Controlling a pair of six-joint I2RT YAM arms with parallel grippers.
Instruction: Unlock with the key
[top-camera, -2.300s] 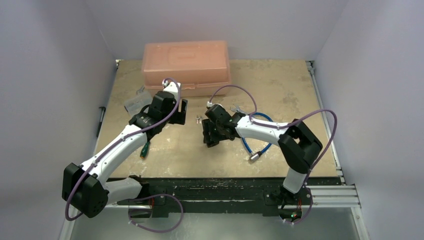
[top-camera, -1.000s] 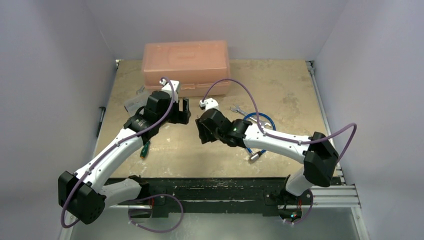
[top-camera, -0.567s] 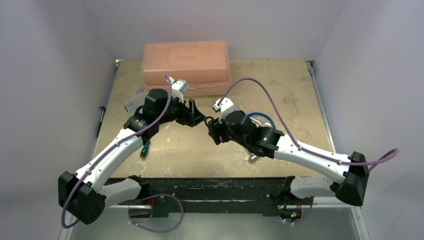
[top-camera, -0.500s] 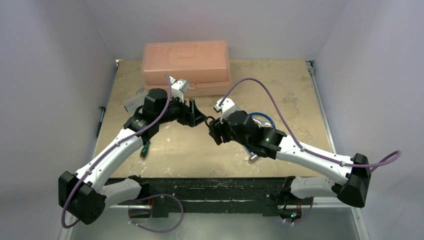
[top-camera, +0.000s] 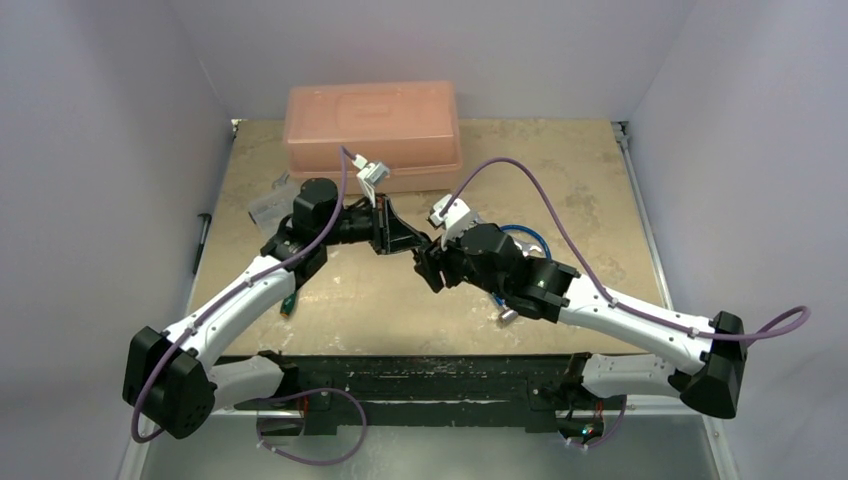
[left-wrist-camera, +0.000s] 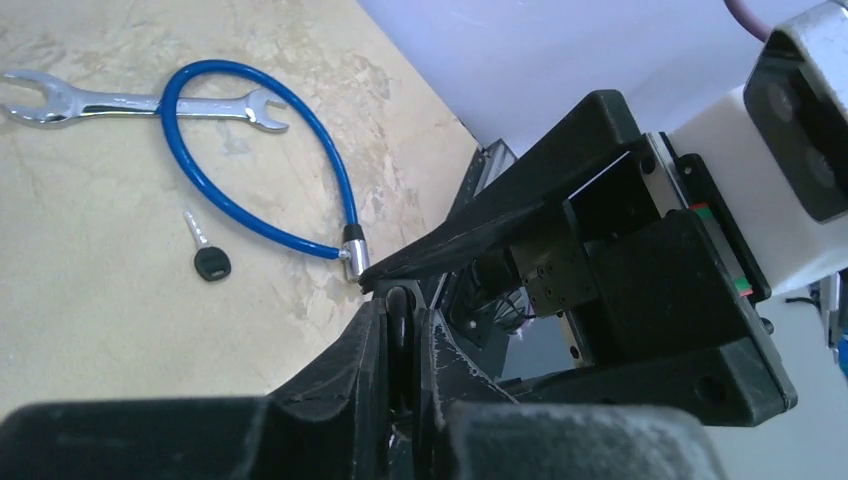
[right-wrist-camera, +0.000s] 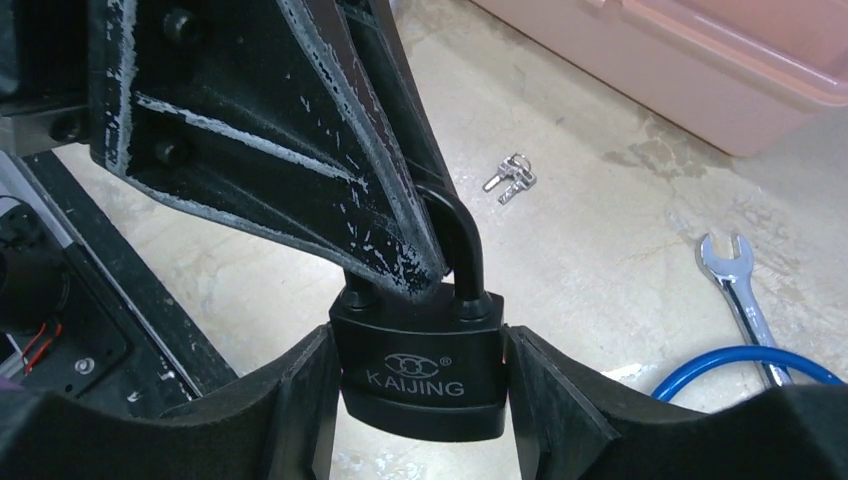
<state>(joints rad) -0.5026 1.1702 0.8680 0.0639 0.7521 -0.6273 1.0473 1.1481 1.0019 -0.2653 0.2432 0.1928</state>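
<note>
Left wrist view: key by blue cable; right wrist: padlock.

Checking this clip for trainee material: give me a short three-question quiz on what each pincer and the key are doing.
1. True or false: the black-headed key is held in a pincer.
2. The left pincer is shut on: A) a wrench, B) the shackle, C) the blue cable.
3. Which pincer grips the padlock body?
Key: 1 false, it lies on the table; 2 B; 3 the right pincer.
</note>
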